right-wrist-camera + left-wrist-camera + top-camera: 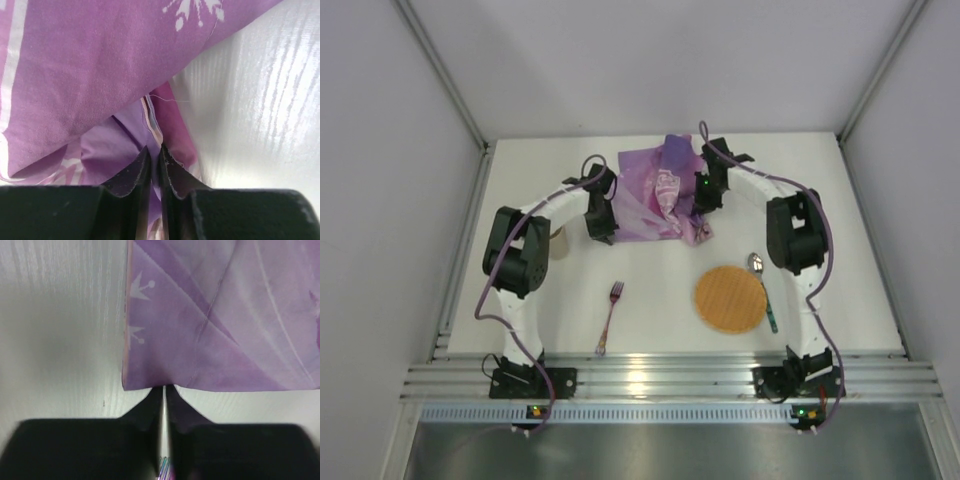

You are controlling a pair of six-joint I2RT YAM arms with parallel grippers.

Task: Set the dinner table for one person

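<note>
The purple printed placemat (650, 195) lies rumpled and partly folded at the far middle of the white dinner table (840, 200). My left gripper (603, 218) is shut on the placemat's near left edge; in the left wrist view the fingertips (165, 388) pinch the cloth's hem (210, 330). My right gripper (706, 192) is shut on a fold at the placemat's right side; in the right wrist view it (160, 150) grips bunched cloth (90, 75).
A round woven plate (729, 298) sits near right, with a spoon (761, 288) along its right side. A fork (610, 317) lies near centre-left. A beige cup (558, 243) is partly hidden behind the left arm. Ribbed aluminium rail (660, 378) edges the front.
</note>
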